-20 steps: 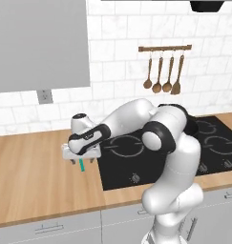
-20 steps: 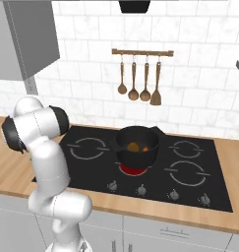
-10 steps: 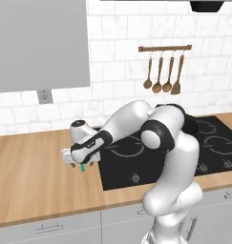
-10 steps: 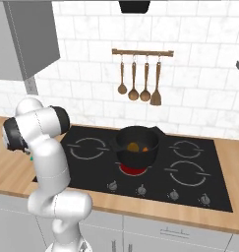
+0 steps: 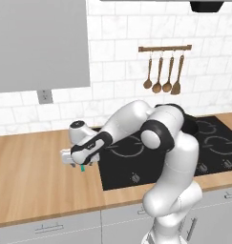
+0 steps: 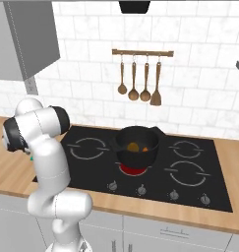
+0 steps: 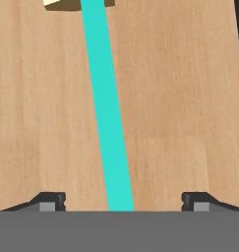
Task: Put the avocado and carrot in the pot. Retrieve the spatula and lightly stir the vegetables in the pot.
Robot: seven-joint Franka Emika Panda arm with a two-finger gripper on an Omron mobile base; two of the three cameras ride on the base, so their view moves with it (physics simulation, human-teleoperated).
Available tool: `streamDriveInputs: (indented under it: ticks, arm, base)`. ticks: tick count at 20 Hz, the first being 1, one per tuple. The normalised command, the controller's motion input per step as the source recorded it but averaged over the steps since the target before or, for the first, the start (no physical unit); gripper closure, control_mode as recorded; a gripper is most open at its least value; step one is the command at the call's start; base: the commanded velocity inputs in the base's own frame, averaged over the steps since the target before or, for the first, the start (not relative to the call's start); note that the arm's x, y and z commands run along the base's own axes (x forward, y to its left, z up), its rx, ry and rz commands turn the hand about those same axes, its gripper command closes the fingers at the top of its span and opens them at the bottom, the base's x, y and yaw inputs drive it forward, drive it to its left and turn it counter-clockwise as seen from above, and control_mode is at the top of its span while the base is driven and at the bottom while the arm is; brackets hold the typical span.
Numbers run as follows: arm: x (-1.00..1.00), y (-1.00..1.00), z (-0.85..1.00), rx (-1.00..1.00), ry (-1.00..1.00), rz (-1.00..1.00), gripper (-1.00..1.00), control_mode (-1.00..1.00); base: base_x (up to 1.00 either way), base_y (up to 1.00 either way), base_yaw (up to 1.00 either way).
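Left base view: your pincer point(image 5: 82, 165) sits low over the wooden surface point(image 5: 31, 176), left of the hob; right base view: pot point(image 6: 137, 146) well off right; hand view: spatula point(image 7: 107, 115) handle runs lengthwise between jaws standing apart, so close across it.

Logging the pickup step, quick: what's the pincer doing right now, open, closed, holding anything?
Pincer: open, its tips apart on either side of the teal-green handle of the tan-bladed spatula lying on the wooden counter; not gripping it.
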Motion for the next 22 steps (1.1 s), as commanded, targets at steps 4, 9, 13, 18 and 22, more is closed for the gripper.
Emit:
streamDriveInputs:
  ticks: [4,9,13,18,22]
  arm:
    - [0.0,0.0,-0.29,0.0,0.0,0.0,1.0,-1.0]
    - [0.0,0.0,-0.08,0.0,0.0,0.0,1.0,-1.0]
    - [0.0,0.0,-0.14,0.0,0.0,0.0,1.0,-1.0]
    - [0.03,-0.12,-0.64,0.0,0.05,0.0,1.0,-1.0]
    - [0.12,-0.4,-1.0,0.05,0.03,0.0,1.0,-1.0]
  base:
    - [0.0,0.0,0.0]
    - [0.0,0.0,0.0]
    - [0.0,0.0,0.0]
    - [0.0,0.0,0.0]
    - [0.0,0.0,0.0]
